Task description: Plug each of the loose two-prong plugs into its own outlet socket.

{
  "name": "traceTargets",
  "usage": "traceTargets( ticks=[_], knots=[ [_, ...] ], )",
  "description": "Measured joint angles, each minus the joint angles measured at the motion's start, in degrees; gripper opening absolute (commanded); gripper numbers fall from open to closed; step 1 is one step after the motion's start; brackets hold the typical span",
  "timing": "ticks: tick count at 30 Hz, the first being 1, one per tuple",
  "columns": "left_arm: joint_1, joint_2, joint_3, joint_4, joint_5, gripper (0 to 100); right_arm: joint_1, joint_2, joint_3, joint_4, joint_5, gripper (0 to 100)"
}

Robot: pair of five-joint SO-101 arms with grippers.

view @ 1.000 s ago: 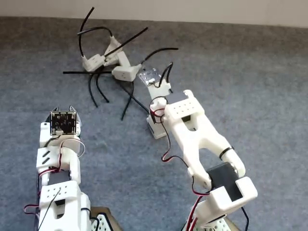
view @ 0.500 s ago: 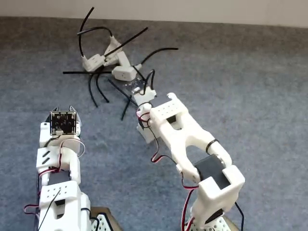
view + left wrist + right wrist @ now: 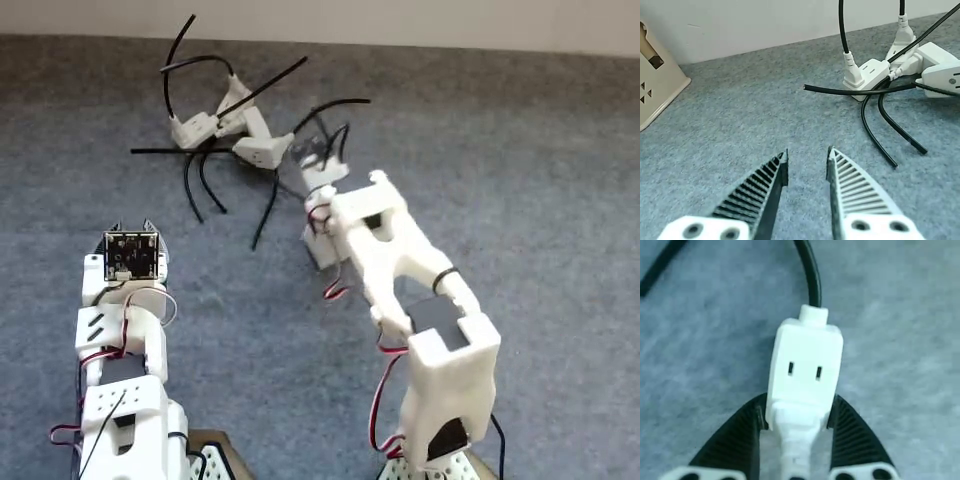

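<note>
The right gripper (image 3: 799, 407) is closed narrow on the near end of a white socket block, which has a plug (image 3: 794, 445) at that end. Its fingers (image 3: 740, 440) pinch the block from both sides, so the front end points straight ahead. The block (image 3: 805, 355) is held close to the grey carpet (image 3: 900, 340) with two slots facing up and its cord (image 3: 810, 275) running away. Whether the prongs sit in any slot I cannot tell. The block is gripped, so it moves with the right gripper. The left gripper (image 3: 807, 155) hangs low over the carpet, partly open and empty. Beyond it lies a heap of sockets (image 3: 872, 70), some with plugs already in, and crossing black cords (image 3: 880, 130) that could snag the right arm working nearby. A beige box (image 3: 655, 75) stands well apart by the wall.
</note>
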Motion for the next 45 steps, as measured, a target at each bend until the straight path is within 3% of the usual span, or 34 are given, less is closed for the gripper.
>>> traceTargets(
  ticks=[5,12,19,24,28,35,45],
  knots=[
    [0.0,0.0,0.0,0.0,0.0,13,3.1,-0.1,-4.5,0.0,5.3,2.9],
    [0.0,0.0,0.0,0.0,0.0,13,9.4,-2.4,-5.8,-1.6,6.2,2.9],
    [0.0,0.0,0.0,0.0,0.0,13,14.8,-0.3,-10.8,-19.3,6.6,2.2],
    [0.0,0.0,0.0,0.0,0.0,13,14.9,10.5,-15.9,-32.9,6.6,2.3],
    [0.0,0.0,0.0,0.0,0.0,13,15.9,20.2,-23.6,-36.5,6.3,3.2],
    [0.0,0.0,0.0,0.0,0.0,13,20.0,34.1,-40.1,-33.2,-4.4,29.5],
    [2.3,0.0,0.0,0.0,0.0,13,24.4,35.9,-71.2,-12.7,-8.4,29.8]
  ],
)
